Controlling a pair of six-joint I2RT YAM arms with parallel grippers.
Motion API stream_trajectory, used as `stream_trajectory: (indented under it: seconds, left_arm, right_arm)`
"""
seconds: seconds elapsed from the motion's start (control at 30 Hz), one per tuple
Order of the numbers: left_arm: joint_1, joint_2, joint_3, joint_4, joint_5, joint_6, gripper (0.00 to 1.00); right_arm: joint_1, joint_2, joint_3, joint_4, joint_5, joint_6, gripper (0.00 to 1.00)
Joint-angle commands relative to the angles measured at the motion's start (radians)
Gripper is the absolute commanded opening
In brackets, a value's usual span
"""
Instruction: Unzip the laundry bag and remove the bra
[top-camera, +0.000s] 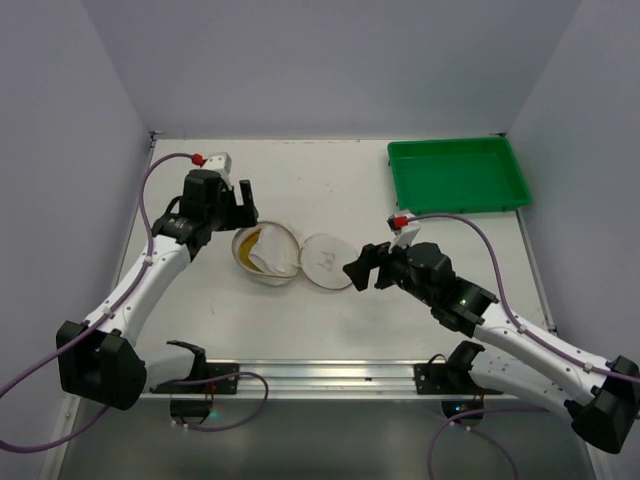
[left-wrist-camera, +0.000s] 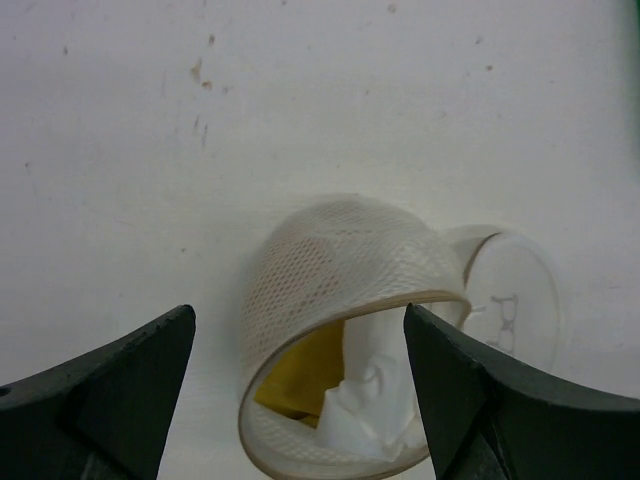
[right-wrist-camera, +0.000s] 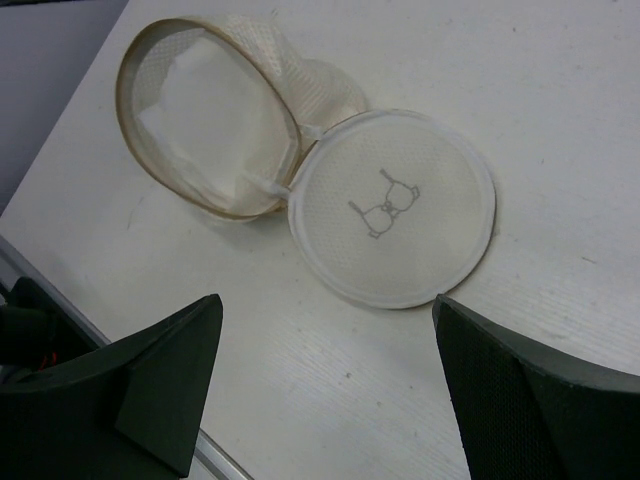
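The laundry bag (top-camera: 268, 255) lies unzipped mid-table, its cream mesh body (left-wrist-camera: 340, 265) gaping towards my left wrist camera. Its round lid (top-camera: 327, 262), with the small black drawing (right-wrist-camera: 385, 205), lies flat beside the body, still joined to it at one edge. Inside the bag I see the bra as a yellow (left-wrist-camera: 305, 370) and white (left-wrist-camera: 375, 405) bundle of cloth. My left gripper (top-camera: 243, 200) hovers open just behind the bag, holding nothing. My right gripper (top-camera: 362, 268) is open too, just right of the lid and clear of it, over bare table (right-wrist-camera: 328, 305).
A green rectangular tray (top-camera: 458, 175) stands at the back right of the white table. Grey walls close in the table on the left, the back and the right. A metal rail (top-camera: 320, 375) runs along the near edge between the arm bases.
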Motion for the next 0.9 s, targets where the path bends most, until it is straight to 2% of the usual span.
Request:
stream_trajectory:
  seconds: [0.0,0.03,0.13,0.27,0.37,0.4,0.47,0.5,0.53,0.67,0.87]
  left_arm:
    - [0.09,0.022,-0.058,-0.023,0.153,0.077,0.88]
    - [0.113,0.027,-0.074,-0.015,0.212,0.077,0.86]
    - [0.12,0.051,-0.103,-0.012,0.276,0.097,0.81]
    - [0.12,0.077,-0.13,-0.006,0.285,0.115,0.73]
    - [0.12,0.097,-0.133,-0.001,0.313,0.109,0.51]
    - [0.119,0.098,-0.141,0.005,0.348,0.105,0.36]
    - [0.119,0.085,-0.155,0.02,0.379,0.077,0.21]
    - [0.114,0.076,-0.173,0.028,0.404,0.067,0.07]
    - [0.11,0.064,-0.187,0.037,0.418,0.051,0.02]
    - [0.061,-0.027,-0.265,0.127,0.457,-0.065,0.0]
    - [-0.083,-0.136,-0.33,0.187,0.383,-0.206,0.0]
  right_arm:
    - [0.001,0.05,0.07,0.101,-0.075,-0.028,0.87]
    - [0.001,0.06,0.072,0.107,-0.092,-0.028,0.87]
    - [0.001,0.089,0.075,0.13,-0.126,-0.028,0.87]
    - [0.006,0.124,0.074,0.175,-0.164,-0.02,0.87]
    - [0.019,0.167,0.093,0.193,-0.17,-0.02,0.87]
    - [0.03,0.181,0.103,0.196,-0.169,-0.02,0.87]
    - [0.041,0.224,0.138,0.196,-0.158,-0.017,0.87]
    - [0.053,0.241,0.152,0.19,-0.138,-0.017,0.87]
    - [0.061,0.257,0.168,0.186,-0.133,-0.015,0.87]
    - [0.095,0.362,0.26,0.147,-0.041,0.018,0.87]
    - [0.128,0.543,0.434,0.075,0.051,0.071,0.87]
